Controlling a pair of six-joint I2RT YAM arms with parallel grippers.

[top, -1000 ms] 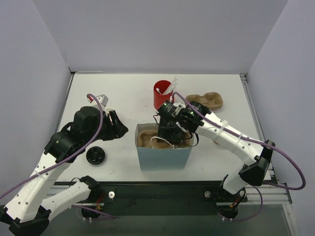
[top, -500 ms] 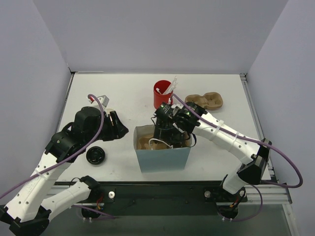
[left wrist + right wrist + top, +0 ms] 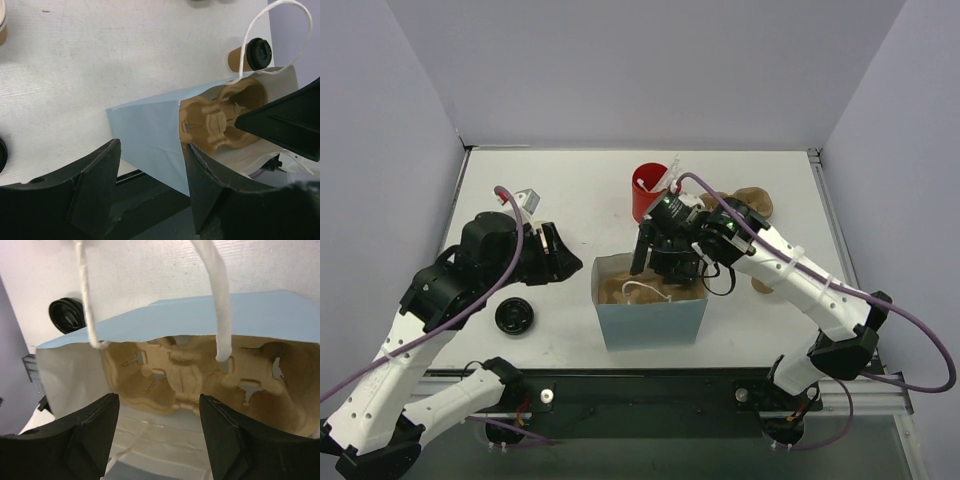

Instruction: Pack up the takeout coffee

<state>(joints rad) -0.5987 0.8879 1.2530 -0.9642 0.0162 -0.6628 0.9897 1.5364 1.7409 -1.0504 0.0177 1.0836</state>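
Nearest me, a loose black lid [image 3: 513, 318] lies on the bench [image 3: 560, 190], left of centre. Right of it, the blue paper bag [image 3: 652, 318] stands open with a brown pulp cup carrier [image 3: 185, 372] down inside.

My left arm is folded, with its elbow high and its wrist turned right. The left claw [image 3: 155, 150] hangs off the bag's left side, apart from it, its fingers spread with nothing between them.

My right arm swings out from the near-right base and arcs back left. The right claw [image 3: 159, 405] points down over the bag's mouth, between the white string handles [image 3: 220, 300], with its fingers parted and empty.

The takeout coffee [image 3: 250, 54] sits on the bench just past the bag's right side, not in either claw.

Farther back stands a red cup [image 3: 646, 192], and a second carrier [image 3: 752, 203] lies at the far right.
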